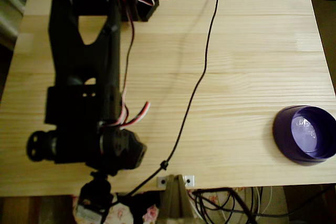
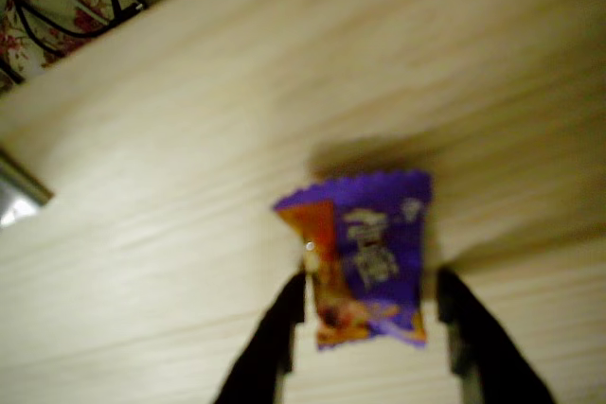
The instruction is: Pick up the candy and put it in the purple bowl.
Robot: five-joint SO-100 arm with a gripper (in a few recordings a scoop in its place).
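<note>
in the wrist view the tool (image 2: 374,305) stands open astride the candy (image 2: 365,257) lying on the counter (image 2: 142,234), so the grasp is in hand; next, closing, lifting, then crossing to the purple bowl (image 1: 306,134).

Wrist view blurred: candy (image 2: 365,257) print unreadable, end effector (image 2: 371,314) fingers cropped.

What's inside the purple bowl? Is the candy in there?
The purple bowl shows just its shiny violet bottom. The candy lies on the wooden table, between the open gripper fingers.
</note>
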